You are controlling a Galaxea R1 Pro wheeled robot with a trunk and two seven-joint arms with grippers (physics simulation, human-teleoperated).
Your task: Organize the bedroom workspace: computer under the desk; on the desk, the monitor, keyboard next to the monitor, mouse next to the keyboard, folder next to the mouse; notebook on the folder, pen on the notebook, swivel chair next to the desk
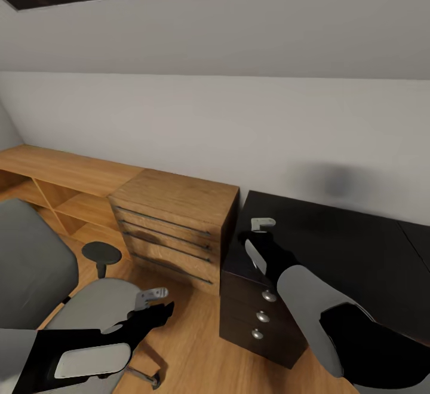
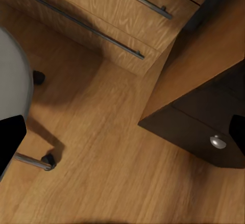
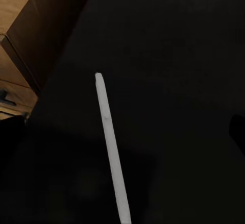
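the right gripper (image 1: 263,225) hangs over the near left corner of the dark desk (image 1: 334,232), in the middle of the head frame, a little right of centre. in the right wrist view its 2 fingers show as dark shapes at the 2 side edges, far from each other, so i judge it released and gripping nothing.

between these fingers is the pen (image 3: 109,142), a thin pale stick against the black top of the desk. it seems to lie flat on the desk, with a weak shadow beside it, but i cannot tell for sure that it touches. its long axis runs away from the wrist, almost along the direction the fingers look, only a little slanted. 1 end is near the camera and is cut by the frame; the far end is rounded. which end is the tip, i cannot tell.

so the pen lies straight under the right gripper and crosses the line on which the fingers close. to take it, the gripper probably only needs to go down and close.

the left gripper (image 1: 154,302) is at the lower left of the head frame, over the floor between the chair (image 1: 36,262) and the desk. it also looks released and empty, and it is well apart from the pen. the right arm is clearly nearer.
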